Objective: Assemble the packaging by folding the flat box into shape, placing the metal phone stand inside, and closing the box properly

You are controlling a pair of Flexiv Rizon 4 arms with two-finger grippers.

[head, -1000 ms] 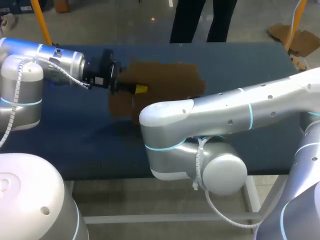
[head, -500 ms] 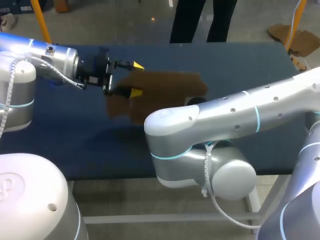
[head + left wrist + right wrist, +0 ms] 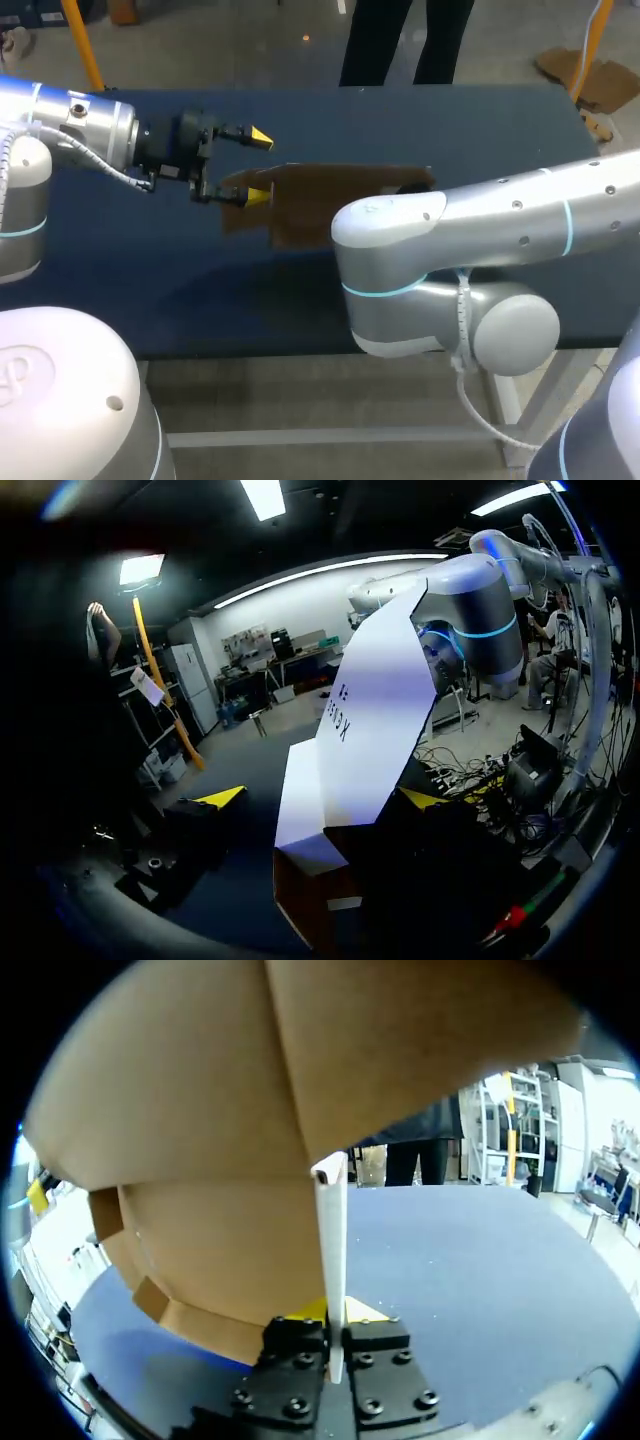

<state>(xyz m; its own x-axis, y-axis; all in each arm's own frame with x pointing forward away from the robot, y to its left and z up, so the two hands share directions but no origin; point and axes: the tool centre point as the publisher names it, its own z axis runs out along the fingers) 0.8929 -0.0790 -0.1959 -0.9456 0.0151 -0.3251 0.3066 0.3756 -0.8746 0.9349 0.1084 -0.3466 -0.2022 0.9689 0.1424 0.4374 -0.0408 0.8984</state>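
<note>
The flat cardboard box (image 3: 320, 200), brown inside and white outside, is held up over the dark blue table (image 3: 150, 270). My right gripper (image 3: 335, 1315) is shut on the thin edge of one of its panels (image 3: 330, 1240); in the head view that gripper is hidden under its own arm (image 3: 480, 220). My left gripper (image 3: 258, 166) stands open at the box's left end, with one yellow tip by the box's edge and the other apart from it. In the left wrist view the white box (image 3: 365, 720) rises between the open fingers (image 3: 222, 797). No phone stand shows.
My right arm's elbow (image 3: 400, 270) hangs over the table's front middle and covers part of the box. The table's front edge (image 3: 250, 345) runs below it.
My left gripper has opened, let go of the box's left end and drawn back to the left. The right arm has shifted to the right, taking the box with it.
</note>
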